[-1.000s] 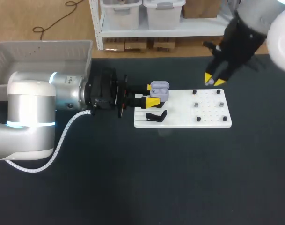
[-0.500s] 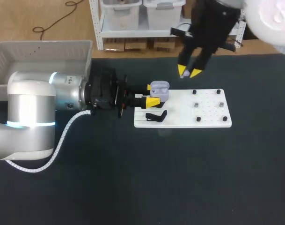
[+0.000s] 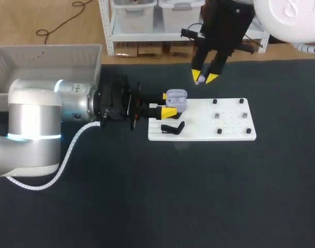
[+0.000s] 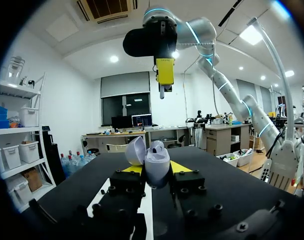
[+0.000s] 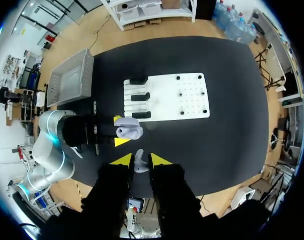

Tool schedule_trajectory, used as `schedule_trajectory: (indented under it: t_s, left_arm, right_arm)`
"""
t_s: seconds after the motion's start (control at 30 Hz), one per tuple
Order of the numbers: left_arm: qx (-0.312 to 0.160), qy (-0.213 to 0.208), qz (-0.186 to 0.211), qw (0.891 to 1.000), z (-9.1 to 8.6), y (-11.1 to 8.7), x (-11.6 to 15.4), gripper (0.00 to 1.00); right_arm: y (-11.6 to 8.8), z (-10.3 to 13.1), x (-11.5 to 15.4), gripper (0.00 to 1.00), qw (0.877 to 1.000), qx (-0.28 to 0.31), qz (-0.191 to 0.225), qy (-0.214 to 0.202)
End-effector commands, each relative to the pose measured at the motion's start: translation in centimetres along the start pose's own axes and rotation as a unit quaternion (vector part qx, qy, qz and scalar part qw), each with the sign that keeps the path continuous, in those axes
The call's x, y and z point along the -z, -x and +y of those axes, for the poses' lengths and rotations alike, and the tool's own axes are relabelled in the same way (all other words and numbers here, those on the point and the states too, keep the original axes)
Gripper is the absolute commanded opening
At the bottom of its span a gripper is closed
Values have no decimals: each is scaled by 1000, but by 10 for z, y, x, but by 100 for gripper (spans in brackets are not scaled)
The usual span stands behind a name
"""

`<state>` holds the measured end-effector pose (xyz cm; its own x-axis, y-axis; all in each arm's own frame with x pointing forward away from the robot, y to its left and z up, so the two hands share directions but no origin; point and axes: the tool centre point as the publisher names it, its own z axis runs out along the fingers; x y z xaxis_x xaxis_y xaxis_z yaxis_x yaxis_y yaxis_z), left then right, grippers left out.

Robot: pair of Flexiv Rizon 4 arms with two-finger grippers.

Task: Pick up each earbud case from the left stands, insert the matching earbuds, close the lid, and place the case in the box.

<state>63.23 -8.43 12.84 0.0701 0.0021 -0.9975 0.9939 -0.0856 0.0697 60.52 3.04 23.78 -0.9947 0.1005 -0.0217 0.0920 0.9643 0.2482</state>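
Left gripper (image 3: 167, 104): closed from two sides on the earbud case (image 3: 177, 99), yellow tips against its flanks, holding it over the left end of the white board (image 3: 229, 126).
Earbud case: lavender, lid swung open to one side and mouth facing up, as the left wrist view shows.
Stand (image 3: 173, 127): black and bare, on the board just on the robot's side of the held case.
White board: lies flat on the dark table (image 3: 157, 196), with small black pegs over its right half.
Right gripper (image 3: 204, 78): fingers pointing down and nearly together, pinching a small pale piece that looks to be an earbud (image 5: 140, 162), though it is too small to be sure.
Earbud: stem hanging down past the fingertips, so its long axis is upright.
Relation for the coming move: the right gripper hangs above the case and a little beyond it, slightly to the right. I judge it must come back toward the robot and then straight down into the open mouth.
Nearer arm: the right arm carries the piece; the left arm only presents the case.
Box (image 3: 48, 54): grey, at the far left, well apart from both grippers.
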Motion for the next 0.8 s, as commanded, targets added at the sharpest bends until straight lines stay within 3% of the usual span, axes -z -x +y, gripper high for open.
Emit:
schedule_trajectory:
  t_s: [0.03,0.4,0.57,0.8]
  left_arm:
    - [-1,2,0,1000,-1,0,0,0]
    - [-1,2,0,1000,-1,0,0,0]
    - [-1,2,0,1000,-1,0,0,0]
    - [-1,2,0,1000,-1,0,0,0]
  right_arm:
    - [0,2,0,0,1000,11,6,-4]
    - [-7,23,-17,0,993,92,64,-32]
    - [-10,32,-27,0,992,82,50,-77]
    - [-16,39,-34,0,993,77,24,-91]
